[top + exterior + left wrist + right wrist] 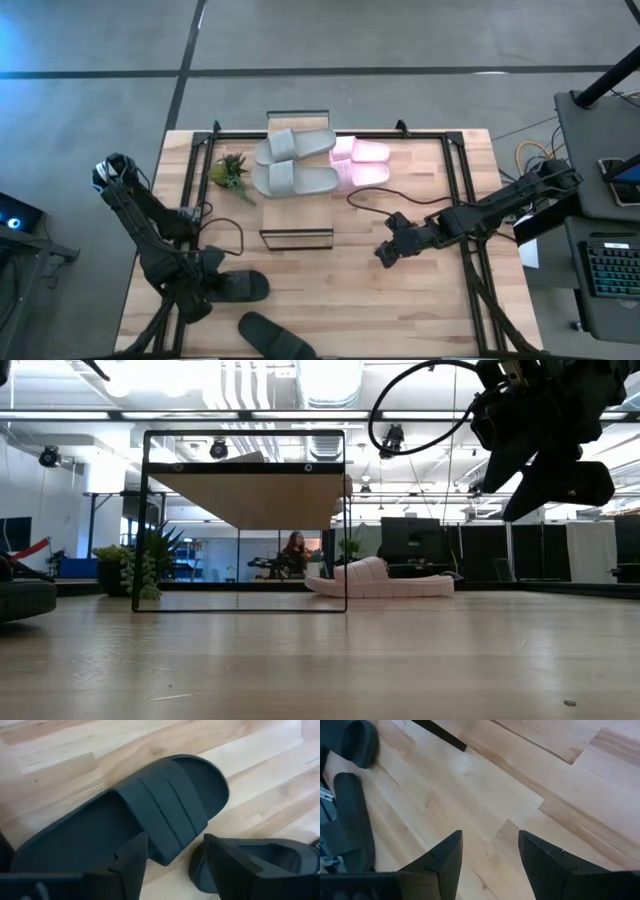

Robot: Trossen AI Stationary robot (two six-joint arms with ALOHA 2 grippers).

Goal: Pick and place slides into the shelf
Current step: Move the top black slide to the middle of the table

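Left gripper sits w/ jaws spread, holding nothing, right over one black slide at the table's near-left edge, its mate half cut off by the frame; from above, the grey pair and pink pair lie at the shelf, so approx four of six look done, two black left, while right gripper hangs open over bare wood mid-table. Low view: shelf frame, a pink slide behind it, grey ones hidden, black one barely peeking in at left. Left wrist view shows open fingers straddling the black strap; right wrist view only empty fingers above planks.
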